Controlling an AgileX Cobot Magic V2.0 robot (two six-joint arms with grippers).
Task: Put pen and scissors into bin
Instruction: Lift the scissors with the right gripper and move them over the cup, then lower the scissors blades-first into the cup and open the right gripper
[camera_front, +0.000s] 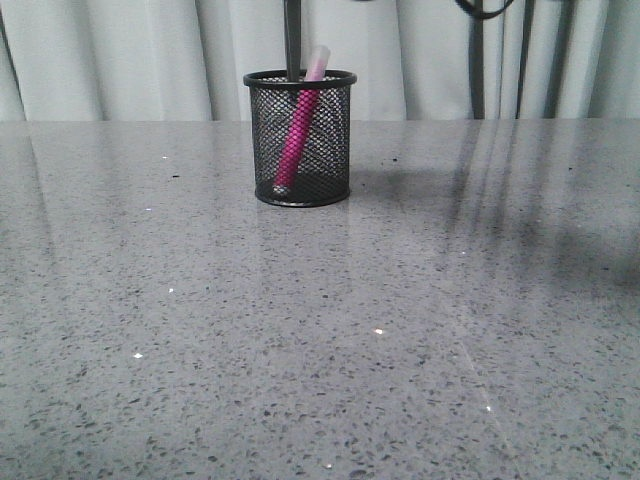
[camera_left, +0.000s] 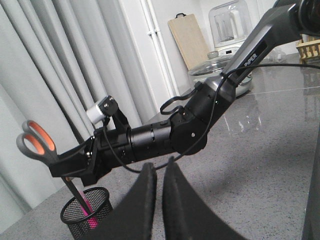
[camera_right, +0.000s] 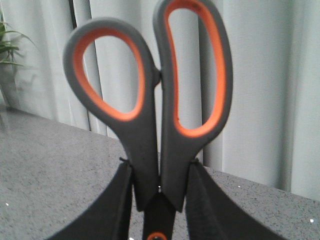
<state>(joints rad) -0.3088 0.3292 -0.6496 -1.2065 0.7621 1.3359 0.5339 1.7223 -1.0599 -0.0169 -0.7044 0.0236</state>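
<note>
Scissors (camera_right: 155, 125) stand upright, long axis vertical, handle loops at top, blades going down into the bin (camera_front: 300, 138). In the front view only a dark blade strip shows above the bin rim, just beside the pen (camera_front: 298, 135). Handles are matte grey w/ orange lining inside both oval loops; orange pivot dot sits low betw. the fingers (camera_right: 107, 210) in the right wrist view. Right claw (camera_right: 159, 200) is clamped narrow on the scissors just under the loops, one black pad on each side of the shanks. In the left wrist view the right claw (camera_left: 75, 165) hangs above the bin (camera_left: 86, 214) w/ the loops sticking out behind it & the blade dipping past the rim.

Pen is slim, pink, w/ clear cap; it leans inside the bin, cap end up & poking over the rim, lower end on the base. Bin is round black wire mesh w/ solid rim & base, upright on the grey speckled table (camera_front: 320, 330).

Left claw (camera_left: 159, 200) holds nothing, fingers nearly together w/ a thin gap, well apart from the bin.
</note>
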